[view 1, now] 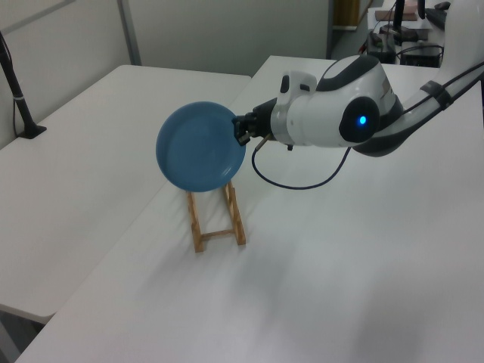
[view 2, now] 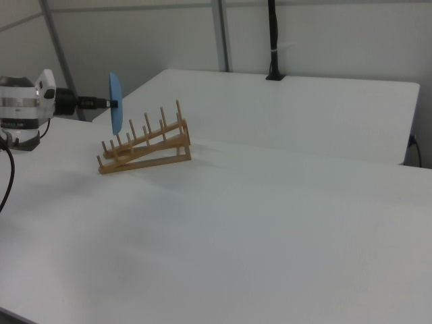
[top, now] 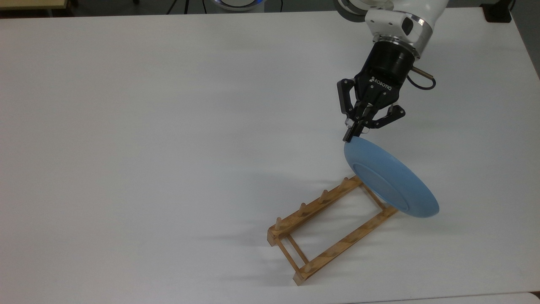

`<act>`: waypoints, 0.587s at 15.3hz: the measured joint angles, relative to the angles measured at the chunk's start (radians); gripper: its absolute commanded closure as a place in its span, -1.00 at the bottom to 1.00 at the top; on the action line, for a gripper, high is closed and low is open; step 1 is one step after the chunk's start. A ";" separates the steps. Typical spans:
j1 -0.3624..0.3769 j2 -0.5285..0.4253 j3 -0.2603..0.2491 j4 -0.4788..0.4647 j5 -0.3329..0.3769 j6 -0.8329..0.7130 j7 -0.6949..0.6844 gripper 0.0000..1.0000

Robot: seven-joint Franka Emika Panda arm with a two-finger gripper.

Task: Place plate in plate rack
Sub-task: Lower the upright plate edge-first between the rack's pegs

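Note:
The light-blue plate (top: 392, 181) hangs on edge in the air, tilted, over one end of the wooden plate rack (top: 314, 207). My gripper (top: 351, 136) is shut on the plate's upper rim, with the arm reaching in from the top view's upper right. In the top view the plate's lower edge covers the rack's right end. In the left view the plate (view 1: 198, 147) faces the camera above the rack (view 1: 195, 223), and the gripper (view 1: 240, 133) is at its right rim. The right view shows the plate (view 2: 115, 102) edge-on beside the rack's (view 2: 145, 152) lower end, its rim in the gripper (view 2: 102, 102).
The rack lies on a wide white table (top: 147, 126). A black clamp block (top: 498, 12) sits at the table's far right corner in the top view. A black pole (view 1: 19, 98) stands on the neighbouring table at the left view's left edge.

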 measured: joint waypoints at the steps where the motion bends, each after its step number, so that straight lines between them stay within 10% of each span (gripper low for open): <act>1: 0.002 0.004 0.000 0.000 0.000 -0.002 0.006 1.00; 9: 0.004 0.027 -0.005 0.000 -0.035 -0.022 0.032 1.00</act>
